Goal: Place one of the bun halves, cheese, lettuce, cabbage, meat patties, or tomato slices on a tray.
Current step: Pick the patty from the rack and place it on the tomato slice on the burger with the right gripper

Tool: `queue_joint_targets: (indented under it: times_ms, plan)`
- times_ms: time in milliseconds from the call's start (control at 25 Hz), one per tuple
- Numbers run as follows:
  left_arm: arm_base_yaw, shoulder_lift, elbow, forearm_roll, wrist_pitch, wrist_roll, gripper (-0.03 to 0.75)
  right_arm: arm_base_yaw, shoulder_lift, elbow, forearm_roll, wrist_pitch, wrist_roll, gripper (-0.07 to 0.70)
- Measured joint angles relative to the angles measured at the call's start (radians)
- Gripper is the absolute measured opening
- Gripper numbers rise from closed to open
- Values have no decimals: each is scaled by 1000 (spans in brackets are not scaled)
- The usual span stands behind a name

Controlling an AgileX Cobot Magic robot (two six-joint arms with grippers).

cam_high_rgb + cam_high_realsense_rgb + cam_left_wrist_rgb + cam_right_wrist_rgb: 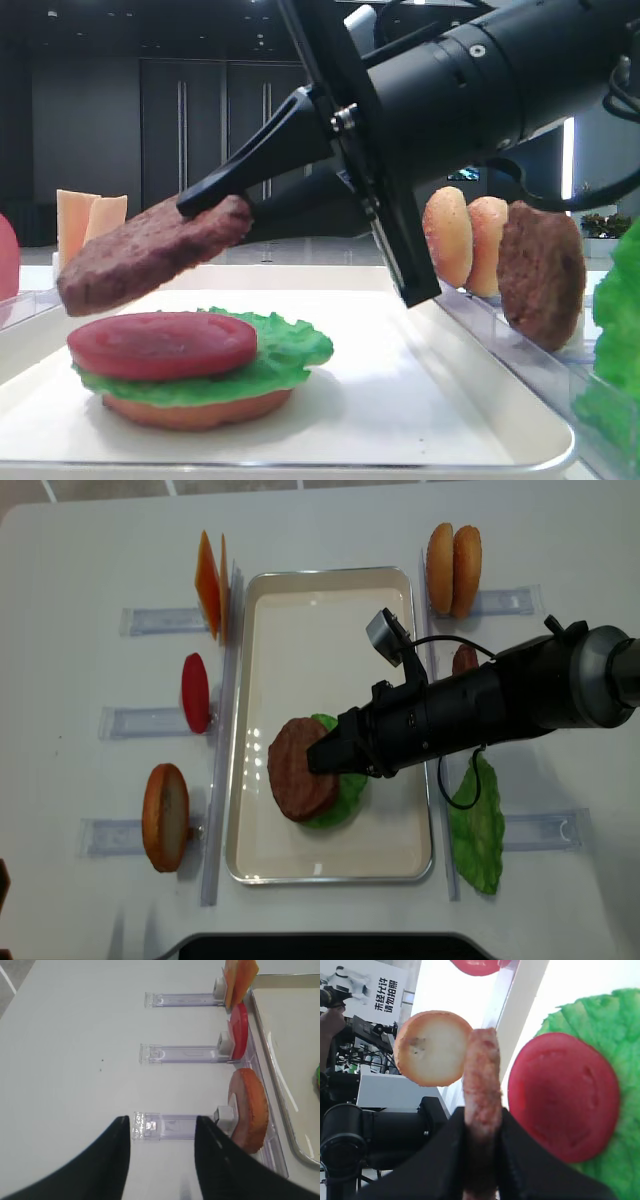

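right gripper (pixel 225 205) clamps a meat patty (pixel 150 252); left gripper (pixel 160 1132) gapes empty.

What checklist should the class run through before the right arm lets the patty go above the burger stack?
1. Right gripper shut on meat patty: ok.
2. Patty above the tomato slice, gap showing between them: ok.
3. Patty level: not ok, tilted, far end lower.
4. Tomato lies flat on lettuce and bottom bun: ok.
5. Stack sits inside the tray: ok.
6. Left gripper open and off the tray: ok.
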Motion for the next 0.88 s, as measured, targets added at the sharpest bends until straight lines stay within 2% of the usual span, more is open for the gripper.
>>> queue_joint_targets:
  times_ms: [880]
  plan:
    - [0,0,0,0,0,-2,328,-29,34,-23,1,-10,-27,109]
